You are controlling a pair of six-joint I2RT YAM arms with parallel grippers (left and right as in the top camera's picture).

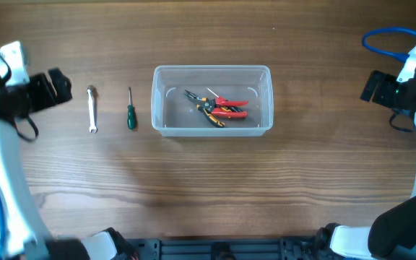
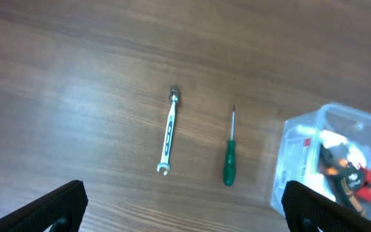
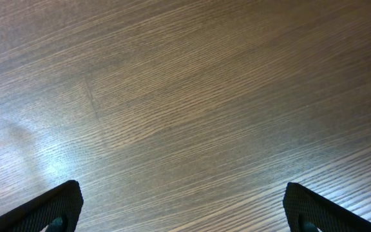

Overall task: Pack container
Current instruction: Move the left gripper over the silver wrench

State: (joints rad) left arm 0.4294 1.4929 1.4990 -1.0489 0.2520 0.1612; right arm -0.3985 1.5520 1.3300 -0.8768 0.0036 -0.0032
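The clear container [image 1: 159, 101] sits in the middle of the wooden table [image 1: 208, 188]. Inside it lie two tools, touching each other: red pliers [image 1: 231, 107] and orange and black pliers [image 1: 214, 118]. They rest on the bottom, a bit toward the 3 o'clock side.

From above, a green screwdriver [image 1: 131, 110] lies on the table just beside the container, at its 9 o'clock. Its tip points to 12 o'clock. A silver wrench [image 1: 92, 108] lies near the screwdriver, also at 9 o'clock, and the two do not touch. Both lie straight, side by side.

The left gripper [image 2: 184, 207] hangs over the table at 9 o'clock from the wrench. Its jaws are as wide apart as they go and it has nothing in them.

The right gripper [image 3: 182, 207] is far off at 3 o'clock from the container, well apart from it. Its jaws are wide apart too, with nothing between them, and under it there is only bare wood
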